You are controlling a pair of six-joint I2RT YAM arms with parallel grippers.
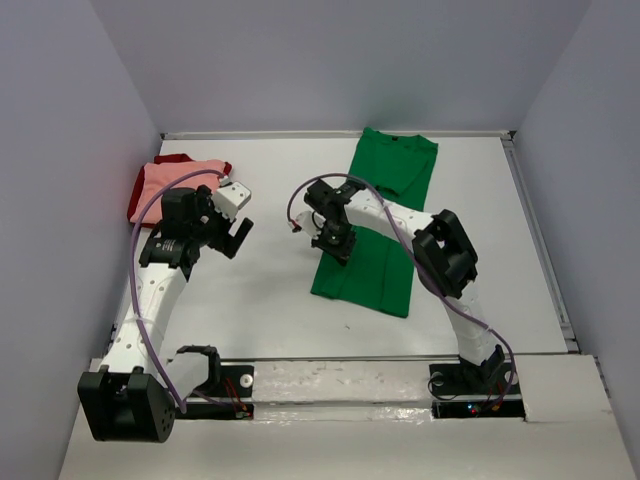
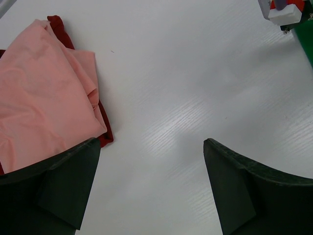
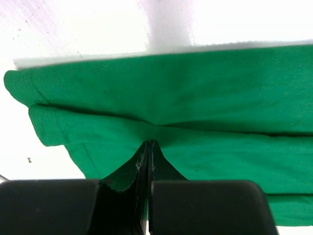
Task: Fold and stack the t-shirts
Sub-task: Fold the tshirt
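Upper left of the frame, the salmon pink t-shirt (image 1: 185, 180) lay crumpled over the dark red t-shirt (image 1: 172, 158) on the tabletop (image 1: 270, 290). Just beside them hung the left hand (image 2: 151, 143), fingers spread wide and holding nothing. At centre, the right hand (image 3: 148, 147) was shut and empty at the left edge of the green t-shirt (image 1: 385, 200), a long strip running up to the top.

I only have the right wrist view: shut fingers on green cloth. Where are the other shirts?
Observer: The salmon pink cloth t-shirt lies at the white table's far left, atop the dark red cloth t-shirt.
Operator: And the left gripper?
Observer: The left gripper hangs open beside that pile, holding nothing.
Operator: How does the green one lie?
Observer: The bright green cloth t-shirt is a long folded strip, with the right gripper shut and empty at its left edge.
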